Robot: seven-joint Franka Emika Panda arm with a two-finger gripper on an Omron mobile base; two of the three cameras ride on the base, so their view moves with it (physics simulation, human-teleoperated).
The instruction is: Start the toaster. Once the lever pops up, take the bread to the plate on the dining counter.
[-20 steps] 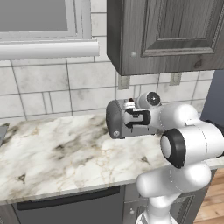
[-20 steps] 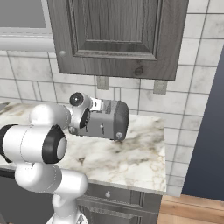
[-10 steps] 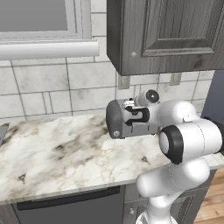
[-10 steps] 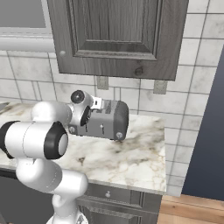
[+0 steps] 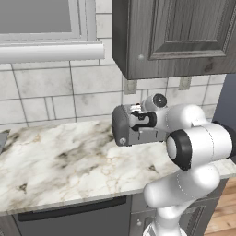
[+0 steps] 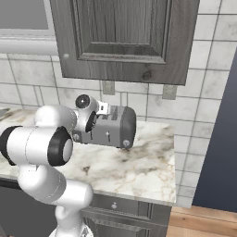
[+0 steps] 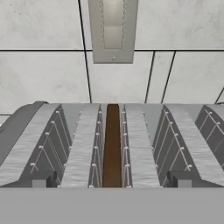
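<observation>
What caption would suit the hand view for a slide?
Looking down into the toaster: the bread stands edge-on in a middle slot, tiled wall and outlet plate behind.

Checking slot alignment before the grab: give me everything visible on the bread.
The bread is a thin dark-brown slice standing on edge in a middle slot of the toaster, with wire guides close on both sides. From the hand view it shows edge-on, running straight away from the camera. Its faces and bottom are hidden in the slot.
</observation>
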